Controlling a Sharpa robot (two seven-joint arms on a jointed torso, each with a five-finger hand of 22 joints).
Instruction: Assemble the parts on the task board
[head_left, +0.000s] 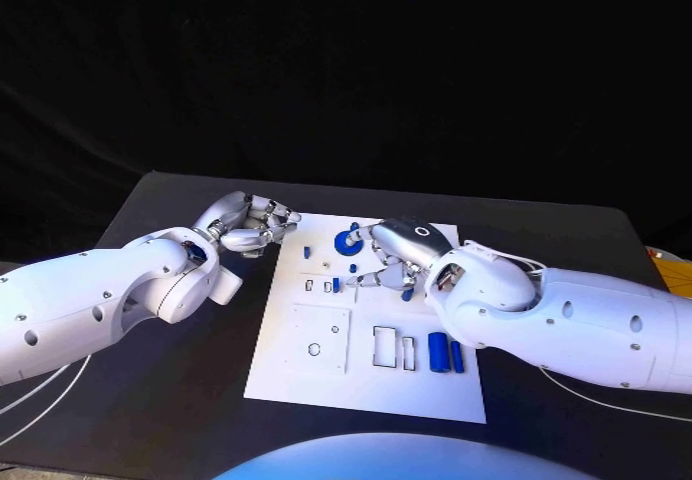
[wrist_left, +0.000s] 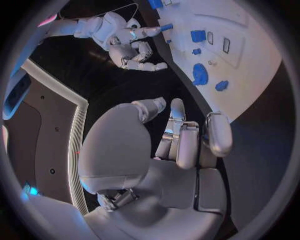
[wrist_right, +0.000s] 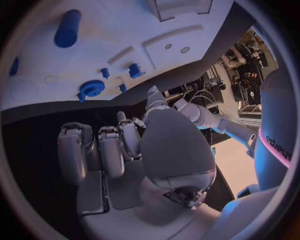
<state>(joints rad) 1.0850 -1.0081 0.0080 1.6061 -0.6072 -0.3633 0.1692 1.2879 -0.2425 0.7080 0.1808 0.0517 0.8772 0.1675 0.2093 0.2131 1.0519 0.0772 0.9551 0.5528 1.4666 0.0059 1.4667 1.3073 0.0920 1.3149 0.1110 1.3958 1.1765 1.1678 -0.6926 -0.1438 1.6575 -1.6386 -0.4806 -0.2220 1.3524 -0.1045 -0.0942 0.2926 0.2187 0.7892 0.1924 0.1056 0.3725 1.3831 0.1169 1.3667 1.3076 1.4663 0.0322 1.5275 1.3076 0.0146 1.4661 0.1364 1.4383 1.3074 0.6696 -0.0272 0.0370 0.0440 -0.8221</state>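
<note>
board (head_left: 310, 375) on the table (head_left: 173, 420), in the middle | gear (head_left: 348, 241) near its far edge | two long parts (head_left: 446, 353) side by side near its right edge

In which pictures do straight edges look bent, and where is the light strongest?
In the left wrist view the white task board has curved edges from the fisheye lens; the right wrist view bends the board likewise. In the head view its edges stay straight, and the light is strongest on the board and the white arms, while the black table and the background stay dark.
</note>
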